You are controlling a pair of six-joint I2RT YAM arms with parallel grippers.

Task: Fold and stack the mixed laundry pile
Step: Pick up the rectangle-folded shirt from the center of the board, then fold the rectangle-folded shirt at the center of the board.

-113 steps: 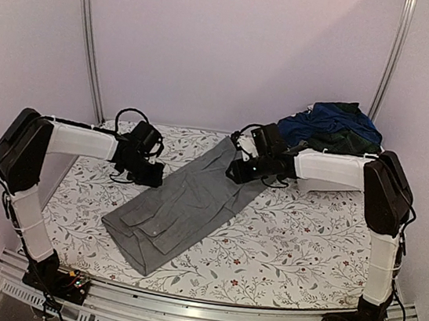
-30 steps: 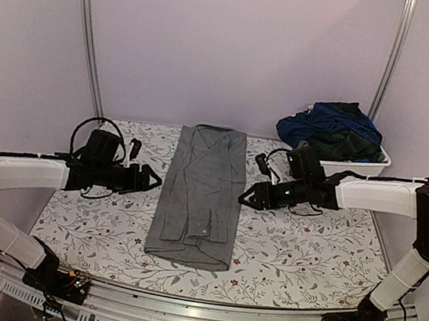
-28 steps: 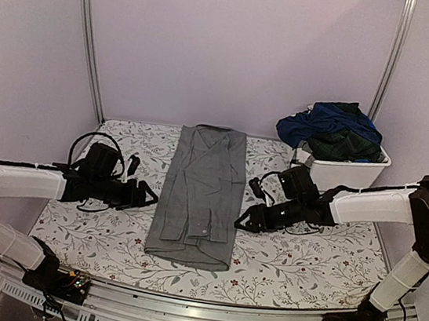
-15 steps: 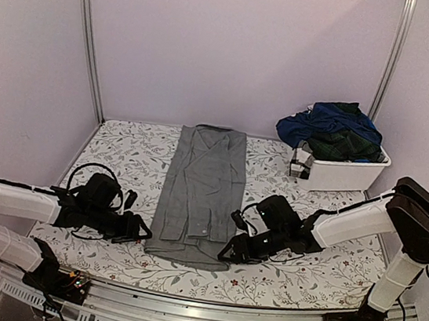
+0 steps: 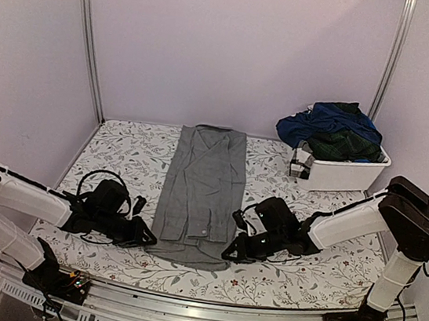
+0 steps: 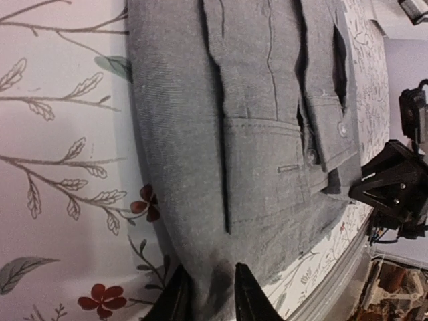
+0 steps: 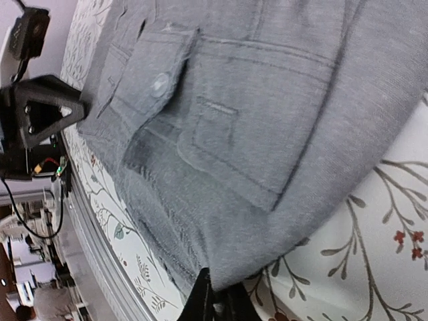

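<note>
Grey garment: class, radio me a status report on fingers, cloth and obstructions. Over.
Left fingers pinch near-left hem corner, right fingers near-right. Grey garment flat, folded lengthwise. White bin stands apart, far right.

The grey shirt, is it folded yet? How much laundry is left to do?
Done: the grey garment lies flat, sides folded in to a long strip. In hand: the left gripper and right gripper pinch its near corners, likely to fold it over. Left: the navy garment and plaid garment sit heaped in the white bin; nothing is stacked.
</note>
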